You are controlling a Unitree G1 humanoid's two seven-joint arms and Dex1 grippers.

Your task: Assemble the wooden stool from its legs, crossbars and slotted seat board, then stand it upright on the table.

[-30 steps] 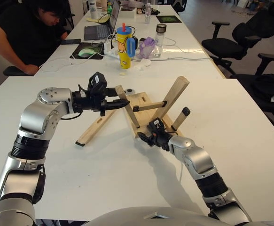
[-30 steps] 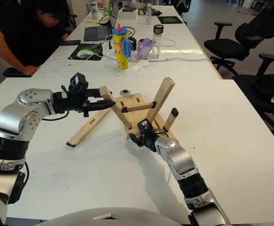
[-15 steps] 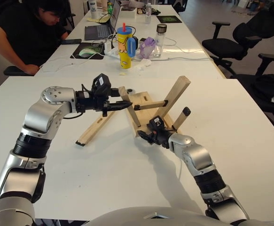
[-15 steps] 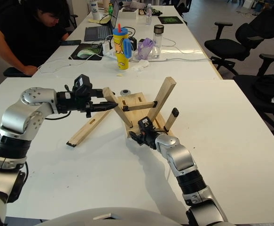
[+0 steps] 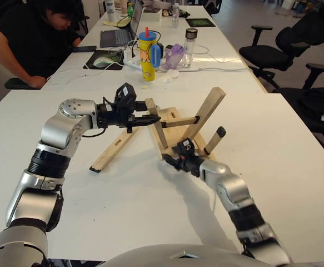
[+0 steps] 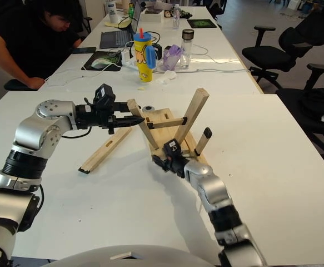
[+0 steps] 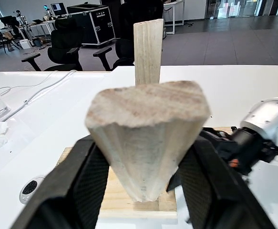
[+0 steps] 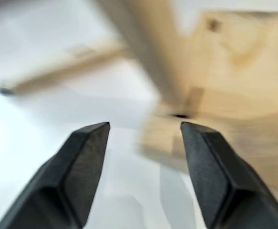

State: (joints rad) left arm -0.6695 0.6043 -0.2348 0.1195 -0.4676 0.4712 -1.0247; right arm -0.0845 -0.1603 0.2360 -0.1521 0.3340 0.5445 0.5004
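The slotted seat board [image 5: 175, 130] lies flat mid-table with legs rising from it. My left gripper [image 5: 148, 118] is shut on the top end of one slanted leg [image 7: 148, 129], its fingers [image 7: 84, 186] on both sides. A taller leg [image 5: 208, 111] leans up to the right, joined to it by a crossbar [image 5: 179, 120]. A short black-tipped piece [image 5: 215, 139] stands at the board's right side. A loose leg [image 5: 114, 149] lies on the table to the left. My right gripper [image 5: 171, 161] is open at the board's near corner [image 8: 234, 81], holding nothing.
The adjoining far table carries a yellow cup [image 5: 146, 54], a bottle [image 5: 189, 47], a laptop [image 5: 120, 30] and cables. Office chairs [image 5: 295, 50] stand to the right. A person sits at the far left, touching nothing. Bare table lies in front and to the right.
My left gripper has moved the leg's top end just a little to the right and farther away, so the leg stands only slightly steeper. The right gripper stays at the board's near corner.
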